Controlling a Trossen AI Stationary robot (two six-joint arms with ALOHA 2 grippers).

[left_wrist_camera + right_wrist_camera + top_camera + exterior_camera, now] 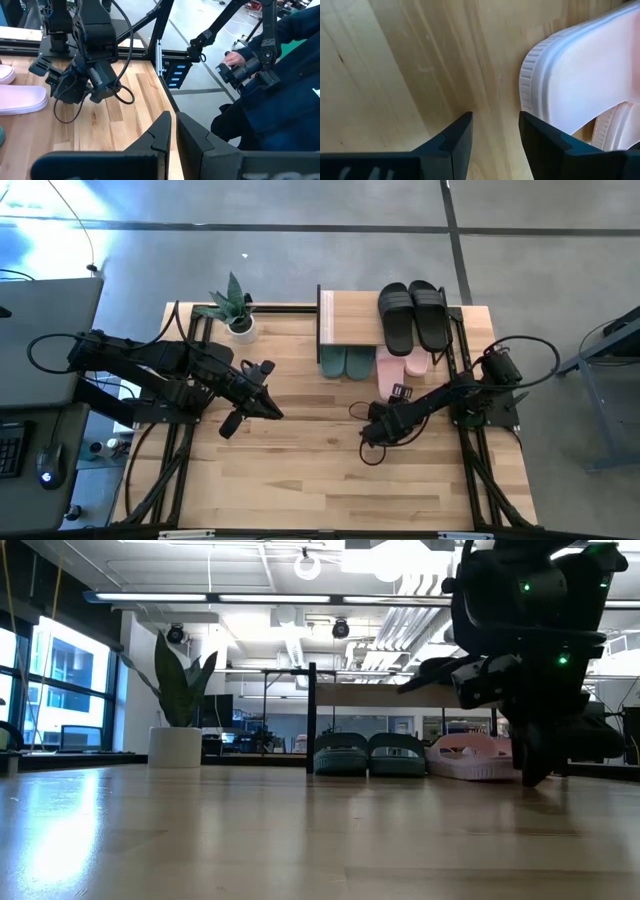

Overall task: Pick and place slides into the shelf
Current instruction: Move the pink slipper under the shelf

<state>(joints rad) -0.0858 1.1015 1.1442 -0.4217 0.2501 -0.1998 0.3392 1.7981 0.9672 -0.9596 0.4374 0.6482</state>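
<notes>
High view is showing the right tool (400,392) hanging open and empty beside the pink slides (392,365); the left tool (268,367) is sitting shut, empty.

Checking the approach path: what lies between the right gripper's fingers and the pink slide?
Only bare wooden tabletop. In the right wrist view, the right gripper, open, sits just short of the pink slide.

Window glare washes the tabletop (150,830), perhaps overexposed.

We see black slides (413,314), light pink slides (402,364), teal-green slides (346,362) and a pale striped wooden tabletop (300,470).
</notes>
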